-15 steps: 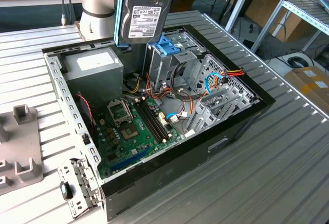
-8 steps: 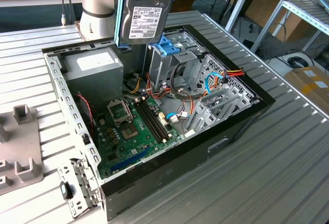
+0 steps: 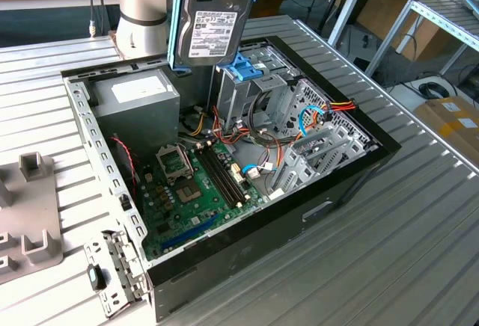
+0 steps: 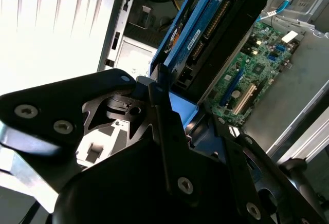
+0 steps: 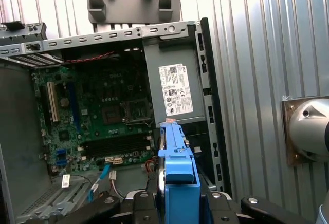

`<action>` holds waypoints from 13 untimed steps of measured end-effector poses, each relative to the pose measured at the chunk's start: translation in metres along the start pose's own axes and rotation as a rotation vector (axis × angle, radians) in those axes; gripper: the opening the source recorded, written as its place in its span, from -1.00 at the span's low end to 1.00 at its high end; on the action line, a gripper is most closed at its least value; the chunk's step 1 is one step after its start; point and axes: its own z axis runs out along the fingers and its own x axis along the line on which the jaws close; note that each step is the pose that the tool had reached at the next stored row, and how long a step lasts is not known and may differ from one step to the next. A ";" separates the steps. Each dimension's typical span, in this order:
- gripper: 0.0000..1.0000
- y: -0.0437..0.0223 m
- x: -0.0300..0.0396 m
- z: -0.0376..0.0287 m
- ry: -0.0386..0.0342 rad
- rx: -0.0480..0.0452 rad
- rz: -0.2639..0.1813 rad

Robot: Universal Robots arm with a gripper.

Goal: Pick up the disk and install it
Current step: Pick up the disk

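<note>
The gripper (image 4: 181, 106) is clamped on the disk (image 4: 216, 34). In the second wrist view its black fingers (image 4: 162, 116) press the disk's blue edges from either side, and in the first wrist view the disk (image 5: 177, 178) shows edge-on between them. In the exterior view the disk (image 3: 214, 31) hangs upright in the air beside the arm (image 3: 142, 1), its white label facing the camera, above the open computer case (image 3: 262, 244). Its lower edge is just above the drive cage (image 3: 251, 94) with the blue latch (image 3: 241, 66); whether a corner touches the latch I cannot tell. Below the disk, in the first wrist view, lie the grey power supply (image 5: 175, 90) with its white label and, beside that, the green motherboard (image 5: 97, 116). In the exterior view the power supply sits in the case's far corner toward the exterior view's left with the motherboard in front of it, and red, yellow and orange cables (image 3: 338, 106) run past the metal cages toward the exterior view's right. The case lies open side up on a ribbed metal table (image 3: 404, 229). A perforated metal bracket (image 3: 112, 266) juts out at the case's near corner. A grey fixture block (image 3: 26, 214) rests on the table at the exterior view's left edge.
</note>
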 end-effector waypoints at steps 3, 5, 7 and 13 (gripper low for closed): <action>-0.25 -0.0003 0.0022 -0.0001 0.0000 0.0000 0.000; -0.25 -0.0004 0.0030 -0.0002 0.0000 0.0000 0.000; -0.25 -0.0005 0.0039 -0.0002 -0.0001 0.0000 0.000; -0.25 -0.0009 0.0066 -0.0004 0.0000 0.0000 0.000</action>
